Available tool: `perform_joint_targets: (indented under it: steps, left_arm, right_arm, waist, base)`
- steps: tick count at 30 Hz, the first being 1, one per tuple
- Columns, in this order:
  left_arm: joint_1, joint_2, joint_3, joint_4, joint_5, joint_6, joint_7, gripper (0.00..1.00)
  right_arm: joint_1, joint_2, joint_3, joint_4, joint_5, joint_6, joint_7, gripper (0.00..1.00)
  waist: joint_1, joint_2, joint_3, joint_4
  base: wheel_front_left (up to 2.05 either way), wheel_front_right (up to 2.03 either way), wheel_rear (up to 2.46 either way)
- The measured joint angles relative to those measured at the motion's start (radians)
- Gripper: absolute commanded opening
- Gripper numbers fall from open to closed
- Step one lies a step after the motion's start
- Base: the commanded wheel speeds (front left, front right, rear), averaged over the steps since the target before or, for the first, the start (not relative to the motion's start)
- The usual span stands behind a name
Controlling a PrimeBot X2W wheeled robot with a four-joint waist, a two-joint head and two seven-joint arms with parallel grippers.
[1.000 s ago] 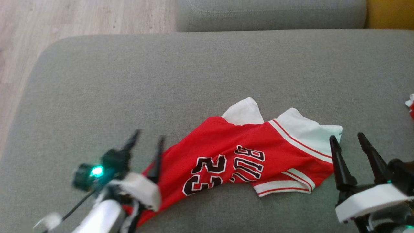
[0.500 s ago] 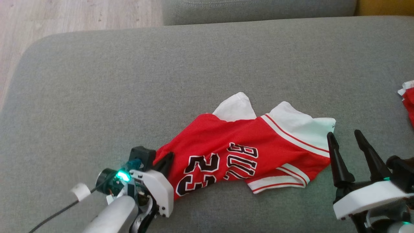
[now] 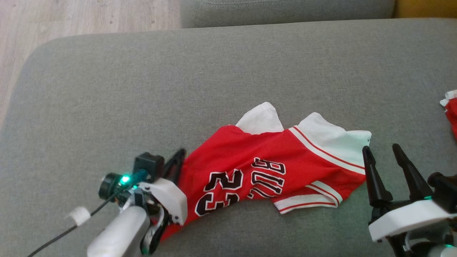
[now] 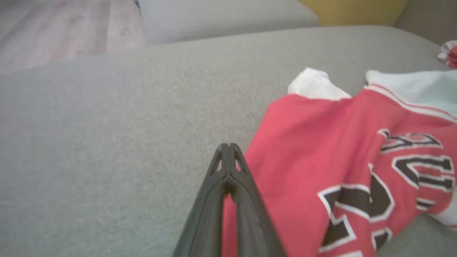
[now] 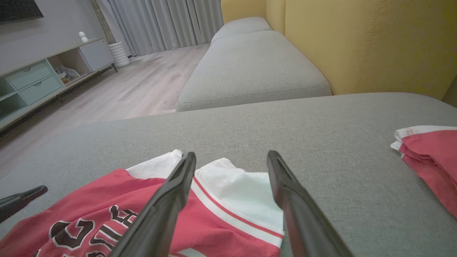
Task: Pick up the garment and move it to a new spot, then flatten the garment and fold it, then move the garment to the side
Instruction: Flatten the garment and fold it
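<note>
The garment (image 3: 271, 167) is a red jersey with white sleeves and black "23" lettering, lying crumpled on the grey sofa cushion (image 3: 214, 78). My left gripper (image 3: 178, 155) is at the jersey's left edge with its fingers pressed together. In the left wrist view red cloth (image 4: 321, 150) shows between the lower parts of the shut fingers (image 4: 214, 200), while the left gripper's (image 4: 227, 145) tips lie over bare cushion. My right gripper (image 3: 380, 147) stands open just right of the white sleeve (image 3: 342, 141). In the right wrist view the right gripper (image 5: 231, 154) straddles the sleeve (image 5: 242, 192) from above.
A second folded red and white cloth (image 3: 450, 110) lies at the cushion's right edge, also the cloth (image 5: 428, 150) in the right wrist view. Wooden floor (image 3: 71, 18) lies beyond the rounded left edge. Another grey cushion (image 5: 250, 67) and a yellow backrest (image 5: 357, 43) stand behind.
The left gripper has gone from open to shut at the jersey's left edge, then shifted slightly back and left. The head camera moved a little. The right gripper stayed put.
</note>
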Motion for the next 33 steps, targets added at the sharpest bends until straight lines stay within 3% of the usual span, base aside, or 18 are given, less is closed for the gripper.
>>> perform_joint_targets:
  steps: [1, 2, 8, 12, 19, 25, 33]
  left_arm:
    - [-0.004, 0.000, 0.010, -0.002, 0.004, 0.007, -0.024, 0.19]
    - [-0.008, 0.000, 0.022, -0.010, 0.009, 0.020, -0.067, 1.00]
    - [-0.006, 0.006, 0.098, -0.062, 0.026, 0.080, -0.258, 1.00]
    - [0.016, 0.034, 0.162, -0.111, 0.026, 0.127, -0.309, 1.00]
    - [0.142, 0.106, 0.222, -0.171, 0.008, 0.179, -0.309, 1.00]
    - [0.252, 0.165, 0.232, -0.282, -0.002, 0.226, -0.228, 1.00]
    - [0.277, 0.184, 0.218, -0.330, -0.011, 0.231, -0.188, 1.00]
  right_arm:
    - [0.000, 0.000, 0.000, 0.000, 0.000, 0.000, 0.000, 1.00]
    - [0.000, 0.000, 0.000, 0.000, 0.000, 0.000, -0.004, 1.00]
    - [0.000, 0.000, -0.003, 0.000, 0.000, 0.000, -0.008, 1.00]
    - [0.000, 0.000, -0.004, -0.004, -0.003, 0.000, -0.007, 1.00]
    - [0.002, 0.000, 0.002, -0.020, -0.023, 0.000, 0.002, 1.00]
    - [0.006, 0.000, 0.014, -0.037, -0.035, 0.000, 0.024, 1.00]
    - [0.028, 0.000, 0.013, -0.046, -0.035, 0.000, 0.031, 1.00]
  waist:
    - [0.0000, 0.0000, -0.002, 0.001]
    - [0.0000, 0.0000, -0.003, 0.002]
    - [-0.0001, 0.0000, -0.022, 0.012]
    - [0.0000, 0.0000, -0.035, 0.024]
    - [-0.0001, 0.0000, -0.052, 0.041]
    - [-0.0001, 0.0000, -0.072, 0.054]
    - [0.0000, 0.0000, -0.089, 0.057]
  base:
    - [0.00, 0.00, 0.00]
    - [0.00, 0.00, 0.00]
    - [0.00, 0.00, 0.00]
    - [0.00, 0.00, 0.00]
    - [0.00, 0.00, 0.00]
    - [0.00, 0.00, 0.00]
    - [0.00, 0.00, 0.00]
